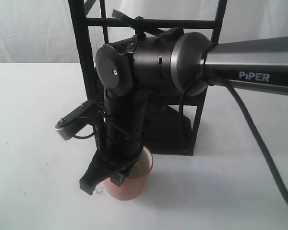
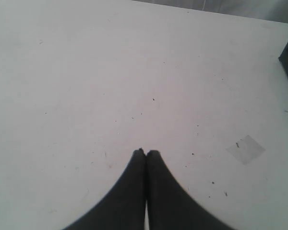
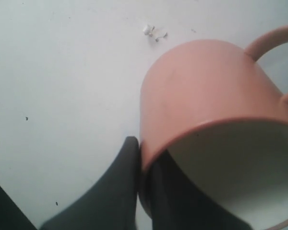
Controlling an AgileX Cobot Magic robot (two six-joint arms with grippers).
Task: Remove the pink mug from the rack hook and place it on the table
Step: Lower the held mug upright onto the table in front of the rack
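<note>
Though nearly closed, right jaws pinch the pink mug [image 3: 206,88].

Salmon-pink mug [image 3: 206,86] with cream inside, black rack [image 1: 84,57], white speckled table [image 1: 29,143]

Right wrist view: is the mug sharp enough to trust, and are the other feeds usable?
Right wrist view: pink mug slightly soft, evenly lit, no glare. Exterior view: rack dark against bright backdrop. Left wrist view: left gripper blurred, table specks sharp.
</note>
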